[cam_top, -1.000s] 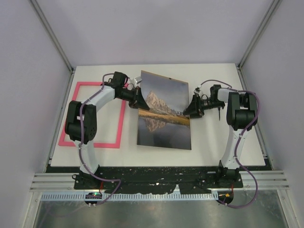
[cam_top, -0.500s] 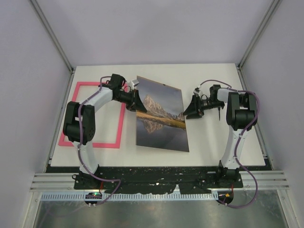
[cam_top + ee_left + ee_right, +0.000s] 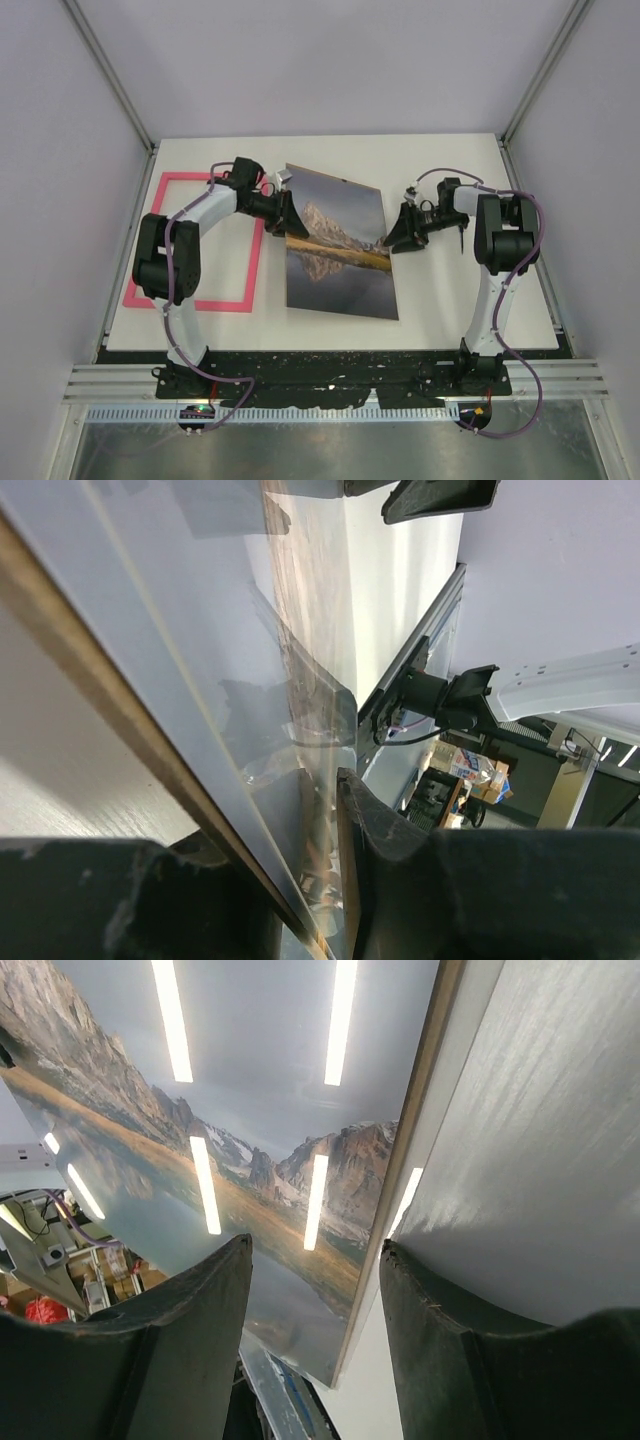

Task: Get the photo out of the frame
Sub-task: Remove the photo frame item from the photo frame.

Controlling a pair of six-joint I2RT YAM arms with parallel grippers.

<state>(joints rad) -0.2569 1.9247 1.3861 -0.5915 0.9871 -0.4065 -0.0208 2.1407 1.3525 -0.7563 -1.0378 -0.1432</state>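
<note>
The photo, a mountain mirrored in a lake, is out of the frame and tilted, its near edge resting on the table. My left gripper is slightly open around its upper left edge. In the left wrist view the fingers stand apart around the glossy sheet and its brown edge. My right gripper is open, its jaws straddling the photo's right edge. In the right wrist view the print lies between the fingers without contact. The pink frame lies flat and empty on the table at the left.
The white table ends at grey enclosure walls on three sides. A black rail with both arm bases runs along the near edge. The left arm reaches over the frame's right bar.
The photo has shifted a little left and rotated with my left gripper. My right gripper has stayed at the photo's right edge, jaws still apart.
</note>
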